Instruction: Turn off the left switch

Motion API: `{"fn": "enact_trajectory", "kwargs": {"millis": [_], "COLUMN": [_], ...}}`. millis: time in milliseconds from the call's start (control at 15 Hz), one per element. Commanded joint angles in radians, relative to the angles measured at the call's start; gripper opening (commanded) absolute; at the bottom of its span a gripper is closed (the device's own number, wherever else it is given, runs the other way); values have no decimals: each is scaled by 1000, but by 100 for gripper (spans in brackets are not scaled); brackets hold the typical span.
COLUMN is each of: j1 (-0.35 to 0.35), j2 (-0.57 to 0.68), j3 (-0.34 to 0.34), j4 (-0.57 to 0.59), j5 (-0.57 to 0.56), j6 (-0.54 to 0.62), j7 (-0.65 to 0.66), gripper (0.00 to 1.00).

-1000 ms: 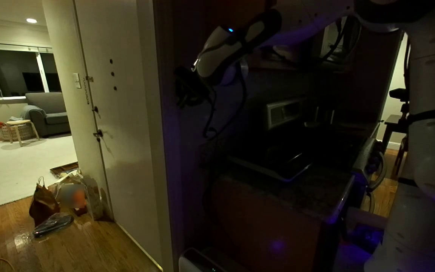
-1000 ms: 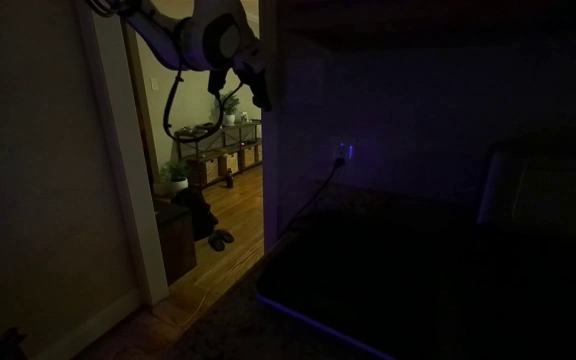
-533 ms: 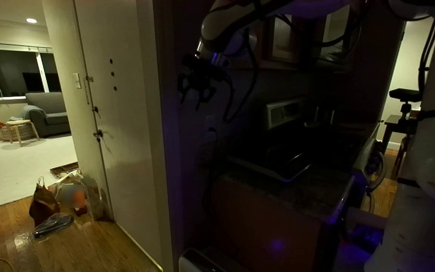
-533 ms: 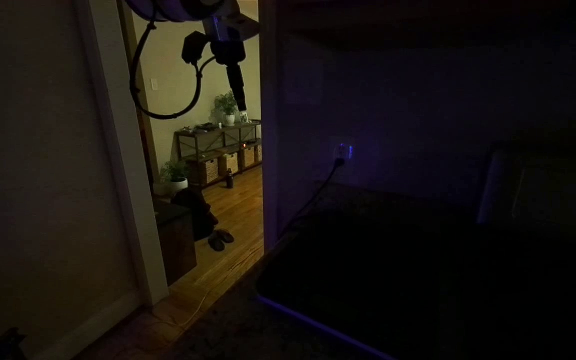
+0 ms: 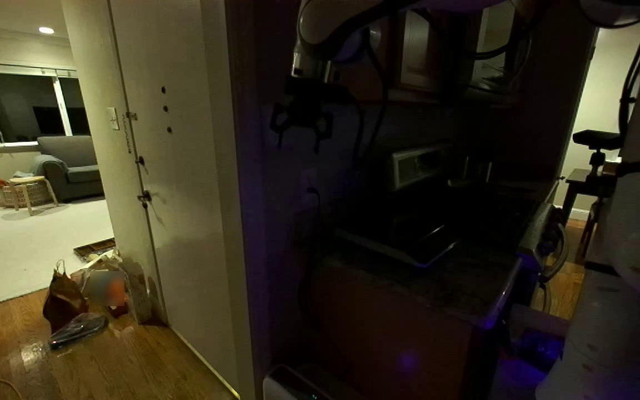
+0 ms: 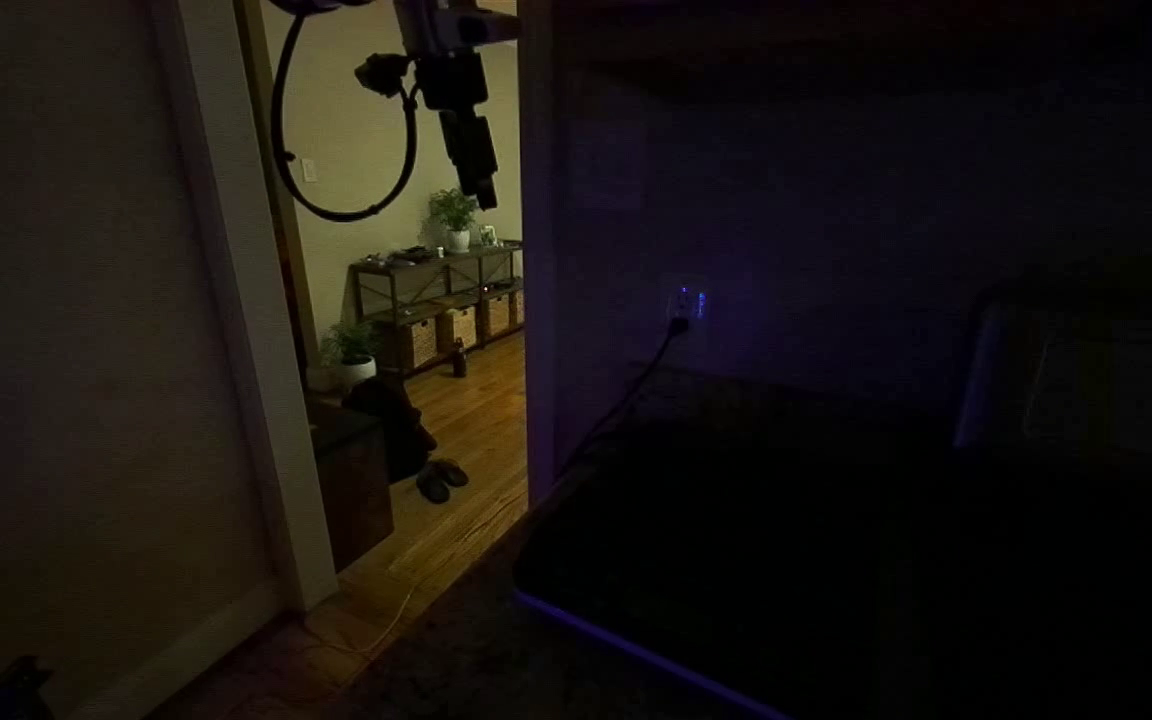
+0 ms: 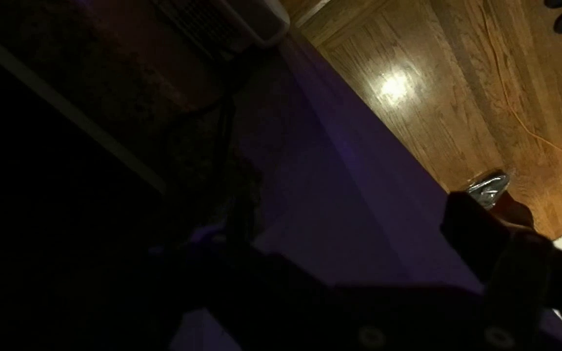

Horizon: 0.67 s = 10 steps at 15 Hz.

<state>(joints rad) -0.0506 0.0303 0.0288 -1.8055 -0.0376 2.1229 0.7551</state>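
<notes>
A faint, dim rectangular plate (image 6: 608,165), which looks like the switch plate, is on the dark kitchen wall in an exterior view. It is too dark to make out the left switch or how it is set. My gripper (image 5: 298,149) hangs pointing down, its fingers spread apart with nothing between them. In another exterior view the gripper (image 6: 484,200) shows in front of the doorway, apart from the plate. The wrist view has the gripper (image 7: 349,212) as a black outline over the purple-lit wall, one fingertip at each side; no switch can be made out there.
Below the faint plate, a socket plate (image 6: 686,300) holds a plug with a dark cord (image 6: 636,390). A dark counter (image 5: 431,283) and stove (image 5: 420,166) stand below the arm. A white door (image 5: 186,166) and bags (image 5: 64,297) are beyond the wall's edge.
The gripper has come away from the wall, and the arm has swung from a slanted reach to hanging down. Its fingers now stand wider apart.
</notes>
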Motion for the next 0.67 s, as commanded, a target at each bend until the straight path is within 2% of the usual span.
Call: {"fn": "enact_trajectory", "kwargs": {"millis": [0, 600], "j1": [24, 28], "j2": [-16, 1], "j3": [-14, -15], "j4": [-12, 3], "j5": [-36, -23], "j6": [-12, -5], "j7": [-20, -8], "gripper": [100, 100]}}
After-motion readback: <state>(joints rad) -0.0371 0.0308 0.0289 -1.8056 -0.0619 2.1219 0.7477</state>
